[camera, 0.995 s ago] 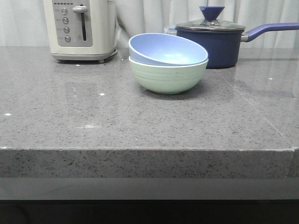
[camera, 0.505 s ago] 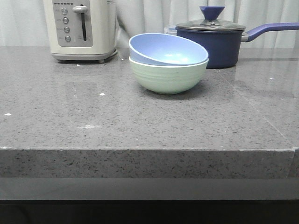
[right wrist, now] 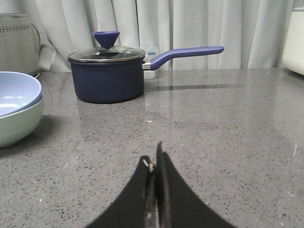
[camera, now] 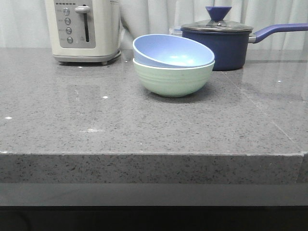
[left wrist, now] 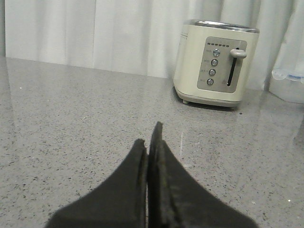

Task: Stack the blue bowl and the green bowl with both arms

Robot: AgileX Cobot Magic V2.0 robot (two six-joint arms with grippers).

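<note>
Both grippers, left (left wrist: pixel 148 142) and right (right wrist: pixel 155 164), are sitting pressed together, empty; blue bowl (camera: pixel 172 51) is nesting tilted inside green bowl (camera: pixel 173 79).

A cream toaster (camera: pixel 83 30) with a grey control panel, four round buttons and a raised lever stands at the back left of the grey speckled stone countertop (camera: pixel 144 130). At the back right sits a dark navy saucepan (camera: pixel 216 45) under a glass lid (camera: pixel 216 25) with a blue cone knob, its blue handle pointing right. A clear plastic container (right wrist: pixel 149 61) peeks out just behind the pan. Pale pleated curtains (right wrist: pixel 190 23) hang behind the counter.
</note>
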